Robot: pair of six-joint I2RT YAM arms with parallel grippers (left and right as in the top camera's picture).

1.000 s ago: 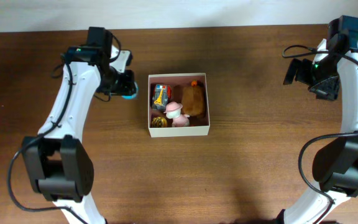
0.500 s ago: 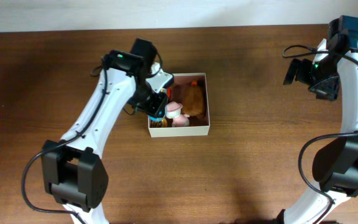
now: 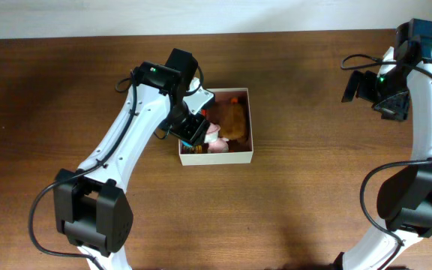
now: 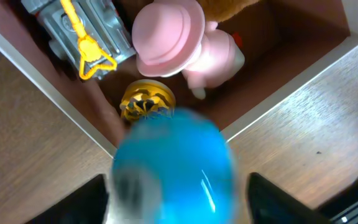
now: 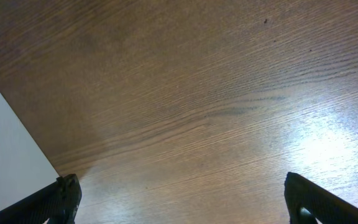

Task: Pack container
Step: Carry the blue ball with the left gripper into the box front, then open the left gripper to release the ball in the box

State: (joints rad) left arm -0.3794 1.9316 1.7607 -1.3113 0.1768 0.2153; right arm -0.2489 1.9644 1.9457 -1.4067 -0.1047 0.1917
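Observation:
The container [image 3: 217, 158] is a square white box with a pink-brown inside, at the table's middle. It holds a brown plush [image 3: 234, 120], a pink hatted figure [image 3: 212, 136], a grey and yellow toy [image 4: 79, 31] and a small gold toy [image 4: 145, 102]. My left gripper [image 3: 192, 131] hangs over the box's front left corner. In the left wrist view the left gripper [image 4: 174, 182] is letting go of a blurred blue ball [image 4: 173, 155] above the white wall [image 4: 294, 84]. My right gripper [image 5: 179, 185] is open and empty over bare wood, far right of the box.
The table is dark brown wood [image 3: 313, 202]. A white corner of the container [image 5: 5, 149] shows at the left edge of the right wrist view. The right arm [image 3: 426, 112] stands at the table's right side.
My left arm has carried the blue ball from left of the container to above its front left corner, shifting only slightly in the last half second. The right arm has not moved.

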